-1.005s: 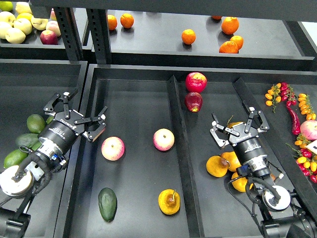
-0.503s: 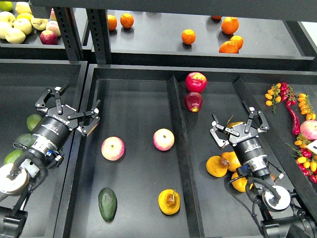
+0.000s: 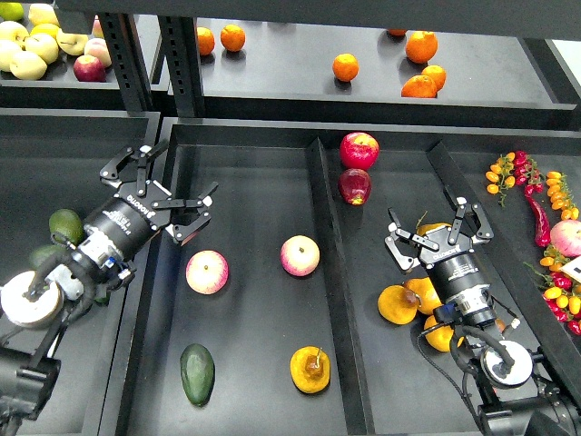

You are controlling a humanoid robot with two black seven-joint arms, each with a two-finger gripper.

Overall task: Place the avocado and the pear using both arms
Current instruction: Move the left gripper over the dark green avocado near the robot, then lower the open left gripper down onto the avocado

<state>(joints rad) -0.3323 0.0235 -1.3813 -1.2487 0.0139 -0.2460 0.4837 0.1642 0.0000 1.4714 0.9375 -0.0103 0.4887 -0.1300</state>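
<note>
The dark green avocado (image 3: 197, 374) lies at the front left of the middle tray. The yellow-orange pear (image 3: 310, 370) with a brown stem lies to its right in the same tray. My left gripper (image 3: 162, 191) is open and empty, hanging over the tray's left wall, well behind the avocado. My right gripper (image 3: 440, 231) is open and empty over the right compartment, above a cluster of yellow-orange fruit (image 3: 398, 304).
Two pink-and-yellow apples (image 3: 207, 272) (image 3: 300, 255) lie mid-tray. Red apples (image 3: 359, 150) sit to the right of the divider (image 3: 327, 245). Lighter green avocados (image 3: 65, 225) lie in the left bin. Oranges (image 3: 345, 66) are on the back shelf. Peppers and small fruit (image 3: 536, 195) lie at right.
My left gripper has swung right and back, from over the left bin to over the tray's left wall. The right arm, avocado and pear have not moved.
</note>
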